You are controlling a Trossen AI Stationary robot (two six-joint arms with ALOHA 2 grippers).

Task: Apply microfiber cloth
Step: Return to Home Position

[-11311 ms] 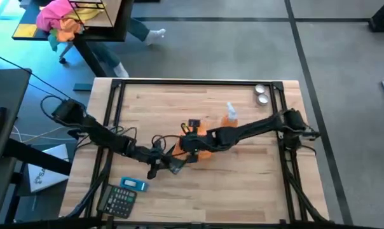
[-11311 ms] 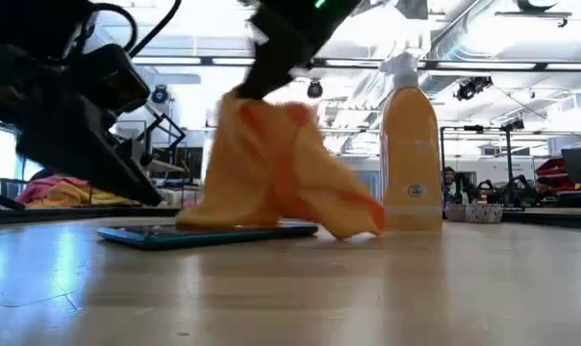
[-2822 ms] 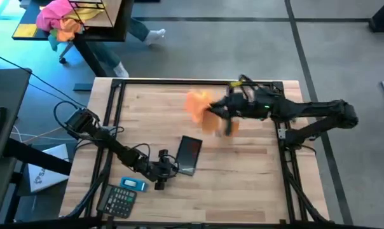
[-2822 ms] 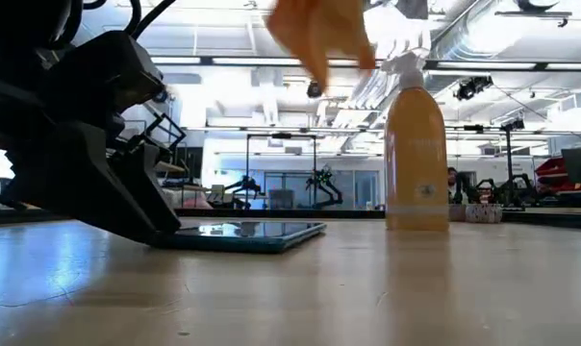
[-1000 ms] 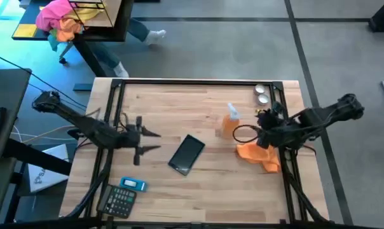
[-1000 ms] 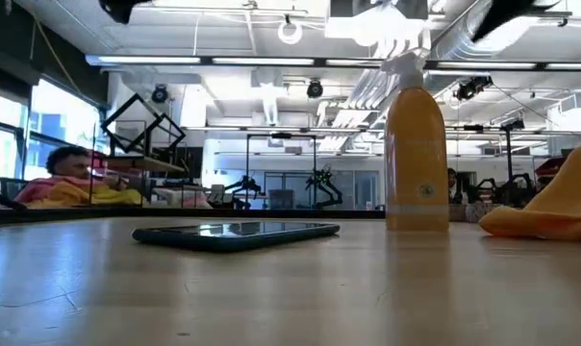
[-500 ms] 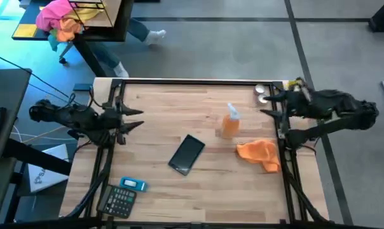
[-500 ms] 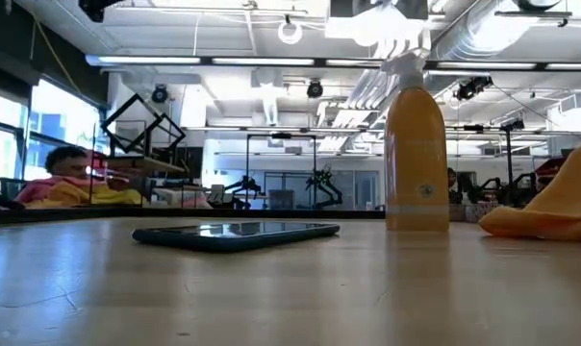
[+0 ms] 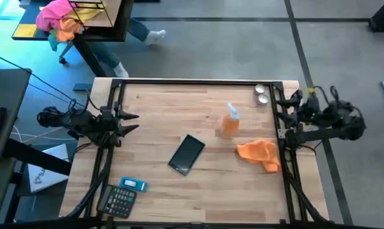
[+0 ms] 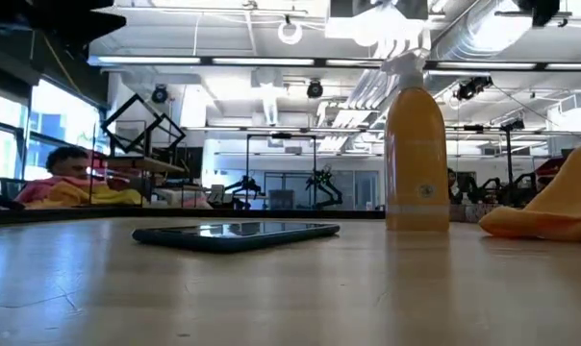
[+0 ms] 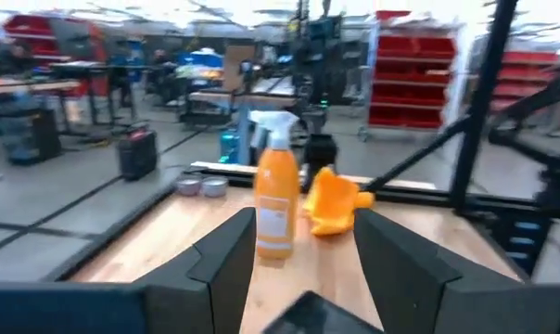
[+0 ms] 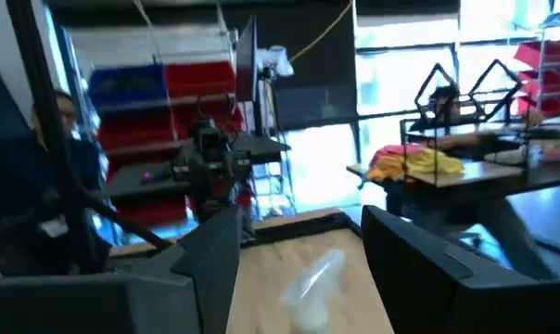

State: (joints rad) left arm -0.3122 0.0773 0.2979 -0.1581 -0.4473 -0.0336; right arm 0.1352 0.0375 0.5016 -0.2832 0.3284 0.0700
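Observation:
The microfiber cloth (image 9: 259,154) lies crumpled on the wood near the table's right edge; it also shows in the low view (image 10: 552,207) and the left wrist view (image 11: 333,200). A black phone (image 9: 187,154) lies flat at the table's middle. An orange spray bottle (image 9: 229,122) stands upright between them. My left gripper (image 9: 131,122) is open over the table's left edge, pointing toward the bottle, with nothing between its fingers (image 11: 226,264). My right gripper (image 9: 286,107) is open over the right edge, beyond the cloth, and holds nothing.
Two small round tins (image 9: 260,94) sit at the far right corner. A calculator (image 9: 116,200) and a small blue device (image 9: 133,184) lie at the near left corner. A black frame (image 9: 198,81) runs around the tabletop. Bare wood lies near the phone.
My right gripper has drawn back from just above the cloth toward the table's far right edge; the cloth stays crumpled where it lay. My left gripper has pulled back from the table toward its left edge. Phone and bottle have not moved.

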